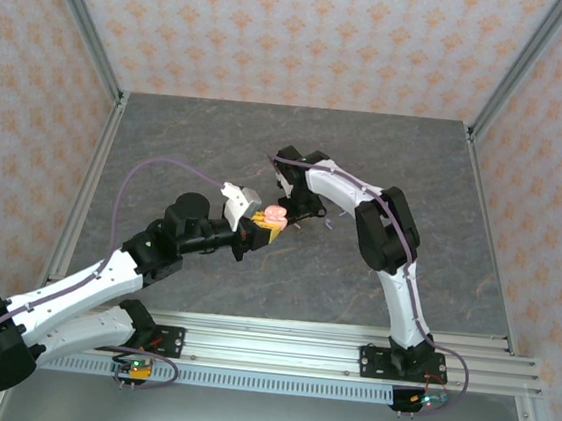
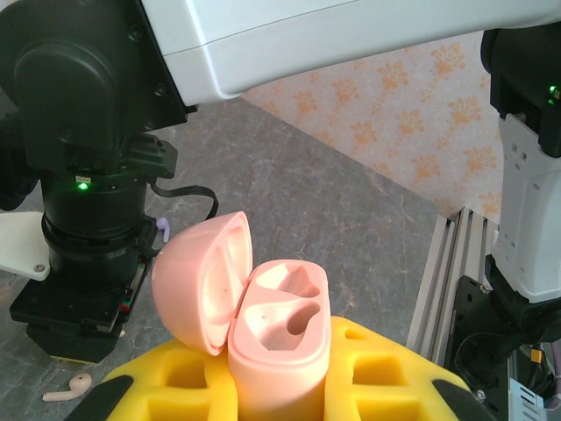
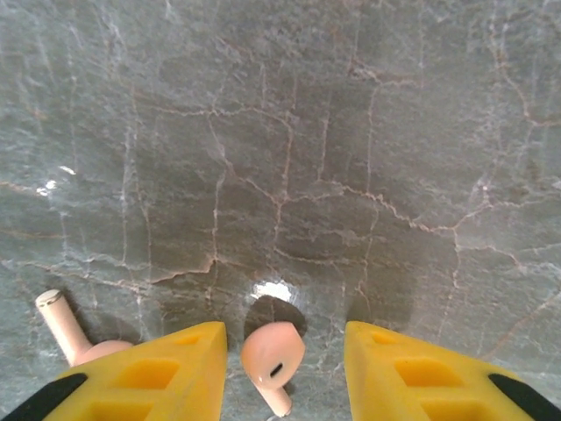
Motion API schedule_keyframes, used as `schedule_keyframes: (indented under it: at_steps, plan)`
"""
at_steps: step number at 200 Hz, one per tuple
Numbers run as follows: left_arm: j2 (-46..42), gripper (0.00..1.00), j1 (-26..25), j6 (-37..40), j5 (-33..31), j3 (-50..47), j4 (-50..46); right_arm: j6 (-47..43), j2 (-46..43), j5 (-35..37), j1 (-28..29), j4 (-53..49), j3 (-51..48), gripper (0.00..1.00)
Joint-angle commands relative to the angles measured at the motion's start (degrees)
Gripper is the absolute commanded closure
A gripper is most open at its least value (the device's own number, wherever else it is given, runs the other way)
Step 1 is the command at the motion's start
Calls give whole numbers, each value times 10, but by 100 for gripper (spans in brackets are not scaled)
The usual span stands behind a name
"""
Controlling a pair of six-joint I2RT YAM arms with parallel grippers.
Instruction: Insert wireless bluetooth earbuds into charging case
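Case held open, one earbud framed for pickup.

In the top external view, the charging case point(image 1: 277, 214) is seen clamped in the left pincer point(image 1: 259, 228), with the right pincer point(image 1: 299, 210) just beside it. In the left wrist view, the lid is seen swung back and both sockets point(image 2: 302, 323) empty. In the right wrist view, the right pincer's jaws are spread around a pink earbud point(image 3: 273, 353) on the table point(image 3: 289, 158), touched by neither finger. If closed off-centre, it could be flicked away.
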Motion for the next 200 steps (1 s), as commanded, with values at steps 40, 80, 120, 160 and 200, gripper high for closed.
schedule_keyframes:
  at_steps: [40, 80, 120, 160, 200]
  plan:
    - [-7, 96, -2, -1, -6, 12, -5, 51, 12, 67, 4, 1, 16, 72]
    - [-8, 96, -2, -2, -6, 10, -7, 99, 5, 106, 4, -4, 10, 76]
    - [-9, 96, -2, -3, -5, 10, -7, 146, -2, 128, -6, -7, -5, 76]
    - [-9, 96, -2, -4, -5, 7, -6, 128, -10, 93, -10, 1, -22, 70]
    - [-9, 96, -2, -4, -6, 7, -6, 99, 1, 72, -10, -9, -17, 65]
